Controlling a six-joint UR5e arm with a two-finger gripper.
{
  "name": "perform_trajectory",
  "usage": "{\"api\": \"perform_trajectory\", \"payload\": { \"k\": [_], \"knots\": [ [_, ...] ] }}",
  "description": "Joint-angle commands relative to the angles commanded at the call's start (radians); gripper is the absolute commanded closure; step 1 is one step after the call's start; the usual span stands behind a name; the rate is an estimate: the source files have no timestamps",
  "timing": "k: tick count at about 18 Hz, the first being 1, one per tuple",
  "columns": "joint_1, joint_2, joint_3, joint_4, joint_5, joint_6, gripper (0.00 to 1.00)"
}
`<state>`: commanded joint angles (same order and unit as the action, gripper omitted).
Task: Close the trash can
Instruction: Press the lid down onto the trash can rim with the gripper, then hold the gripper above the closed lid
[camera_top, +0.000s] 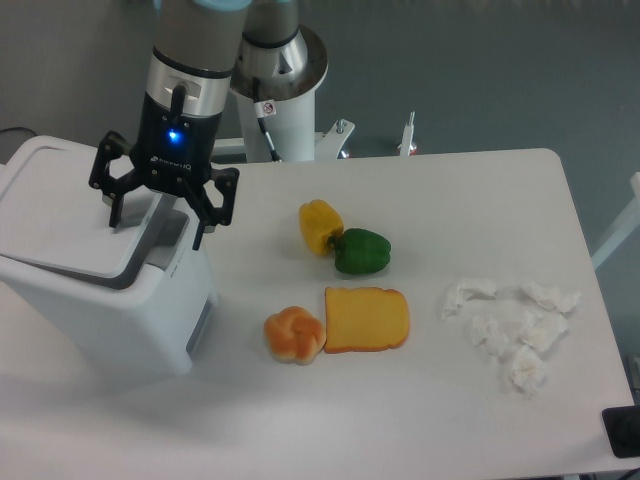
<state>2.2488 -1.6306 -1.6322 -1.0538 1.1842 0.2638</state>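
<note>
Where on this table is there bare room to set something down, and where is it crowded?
Bare patches: the near strip in front of the bread slice and bun; the far right, behind the tissue wads; the gap between bread and tissues. Crowded: the centre cluster of yellow pepper and green pepper, and the left, where the trash can sits under the open gripper.

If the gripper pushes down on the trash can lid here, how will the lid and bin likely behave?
The lid looks like a flat, rigid plastic panel, so it should probably swing down in one piece rather than flex. The trash can is broad and boxy, so tipping seems unlikely, though it may slide on the smooth table. The gripper is open above it.
</note>
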Motion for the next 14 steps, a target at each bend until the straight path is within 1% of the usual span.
{"api": "perform_trajectory", "payload": {
  "k": [14],
  "knots": [
    [0.008, -0.021, -0.008, -0.002, 0.003, 0.011, 0.0]
  ]
}}
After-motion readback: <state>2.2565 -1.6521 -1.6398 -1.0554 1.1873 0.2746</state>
